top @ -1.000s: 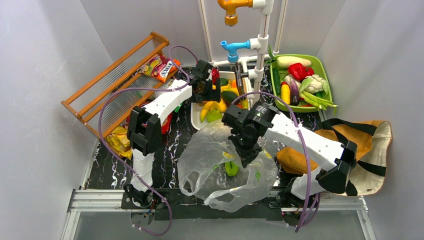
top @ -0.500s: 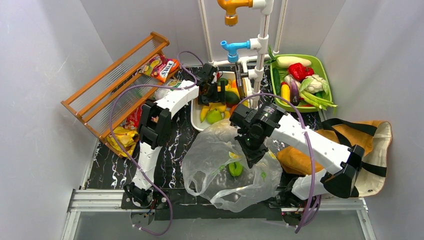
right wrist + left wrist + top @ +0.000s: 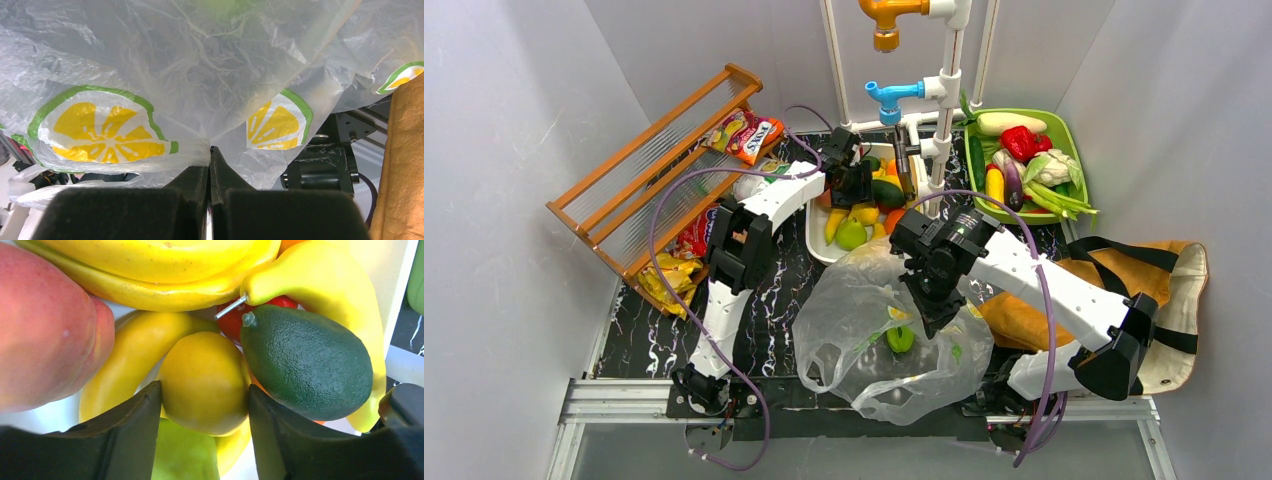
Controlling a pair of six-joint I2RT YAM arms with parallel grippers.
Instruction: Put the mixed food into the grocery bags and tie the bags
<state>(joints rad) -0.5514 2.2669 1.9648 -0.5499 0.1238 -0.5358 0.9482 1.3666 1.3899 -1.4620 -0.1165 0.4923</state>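
My left gripper is down in the white tray of toy fruit. In the left wrist view its two fingers press both sides of a yellow lemon. Around it lie a dark green avocado, yellow bananas, a reddish peach-like fruit and a green fruit. My right gripper is shut on a fold of the clear lemon-printed plastic bag and holds it up; the pinch shows in the right wrist view. A green fruit lies inside the bag. The tan tote lies at the right.
A green tray of vegetables stands at the back right. A wooden rack leans at the left, with snack packets by it and more below it. White pipes with coloured taps rise behind the white tray.
My left gripper has reached further right into the white tray and closed around the lemon. My right gripper has shifted slightly right, carrying the bag with it.
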